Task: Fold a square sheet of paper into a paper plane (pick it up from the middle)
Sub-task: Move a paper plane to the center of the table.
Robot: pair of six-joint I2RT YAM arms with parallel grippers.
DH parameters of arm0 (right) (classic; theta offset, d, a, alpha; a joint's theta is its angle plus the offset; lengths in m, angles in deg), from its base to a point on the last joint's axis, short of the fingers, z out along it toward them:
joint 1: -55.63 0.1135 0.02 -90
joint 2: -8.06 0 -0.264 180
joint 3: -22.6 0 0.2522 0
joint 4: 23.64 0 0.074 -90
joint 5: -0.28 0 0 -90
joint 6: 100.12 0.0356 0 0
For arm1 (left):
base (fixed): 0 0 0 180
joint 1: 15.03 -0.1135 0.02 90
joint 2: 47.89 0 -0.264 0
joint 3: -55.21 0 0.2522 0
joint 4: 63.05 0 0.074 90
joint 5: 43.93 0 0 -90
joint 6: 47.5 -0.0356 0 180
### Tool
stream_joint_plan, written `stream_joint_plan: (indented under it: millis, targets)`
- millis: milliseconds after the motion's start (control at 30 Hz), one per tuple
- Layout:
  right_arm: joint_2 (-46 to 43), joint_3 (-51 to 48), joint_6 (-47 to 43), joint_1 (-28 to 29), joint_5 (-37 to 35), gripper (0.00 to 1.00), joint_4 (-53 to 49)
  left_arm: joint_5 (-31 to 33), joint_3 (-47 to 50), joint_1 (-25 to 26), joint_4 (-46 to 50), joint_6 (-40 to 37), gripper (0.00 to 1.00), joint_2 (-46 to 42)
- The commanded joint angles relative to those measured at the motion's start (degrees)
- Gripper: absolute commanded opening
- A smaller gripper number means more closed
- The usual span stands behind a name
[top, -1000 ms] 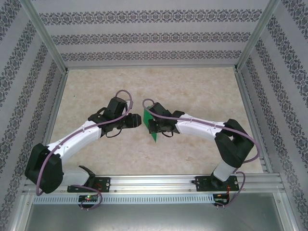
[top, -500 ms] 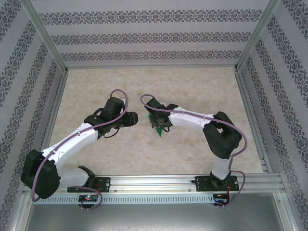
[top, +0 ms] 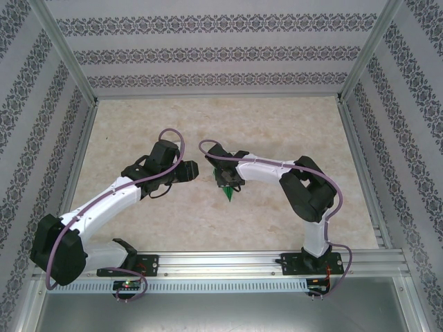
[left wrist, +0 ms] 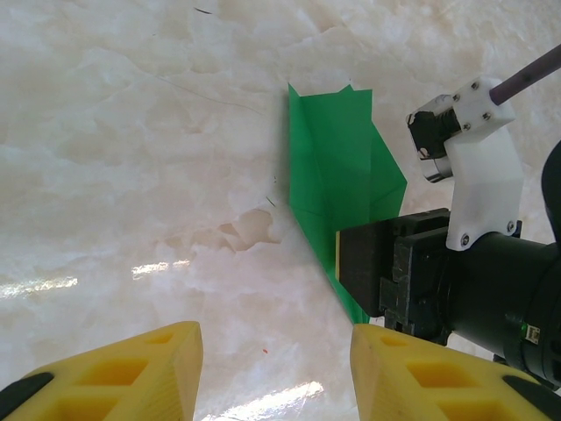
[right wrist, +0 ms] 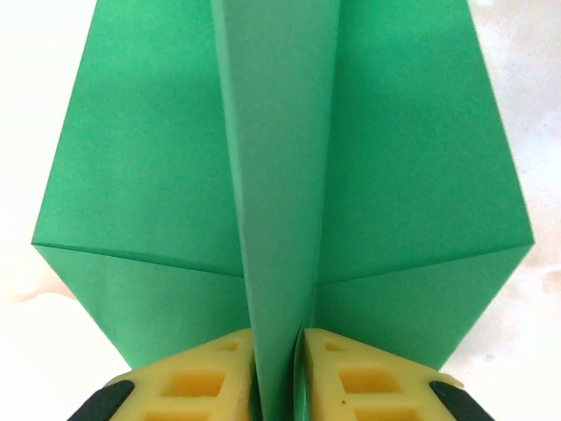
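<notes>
The paper plane [right wrist: 280, 175] is cut off at its far end; bright green wings flank the keel the right fingers [right wrist: 202, 386] clamp. Left fingers [left wrist: 114, 368] stand apart beside it.

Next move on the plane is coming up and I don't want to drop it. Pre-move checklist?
1. Plane keel between right gripper fingers: ok.
2. Right grip firm: cannot tell.
3. Left gripper open, empty: ok.
4. Wings uncrumpled: ok.
5. Grippers clear of each other: ok.
6. Plane resting on table: cannot tell.
</notes>
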Motion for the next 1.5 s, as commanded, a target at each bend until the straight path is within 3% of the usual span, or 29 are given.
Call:
stream_joint_plan:
  millis: [0,300,533,833,1100,1467]
  targets:
    - [0.0,1.0,0.5,0.6,-0.6,0.21,-0.9,0.2,-0.1,-1.0,1.2,0.0,0.49,0.3]
    - [2.9,-1.3,2.3,0.2,1.0,0.24,1.0,-0.6,-0.4,-1.0,1.2,0.0,0.49,0.9]
    - [3.1,-2.6,2.6,0.3,2.3,0.19,2.6,-0.8,-0.9,-1.1,1.5,-0.1,0.49,1.6]
    - [-2.5,-2.7,5.9,4.1,0.8,0.18,-0.9,4.6,-0.9,-1.1,3.4,1.6,0.49,-0.4]
    - [1.3,-4.9,7.6,4.4,2.5,0.21,1.6,5.2,-0.9,-1.2,4.4,1.8,0.49,-0.7]
    - [-15.1,-1.8,3.2,4.6,-2.7,0.50,-1.6,9.8,-1.8,-1.2,6.1,0.3,0.50,-3.4]
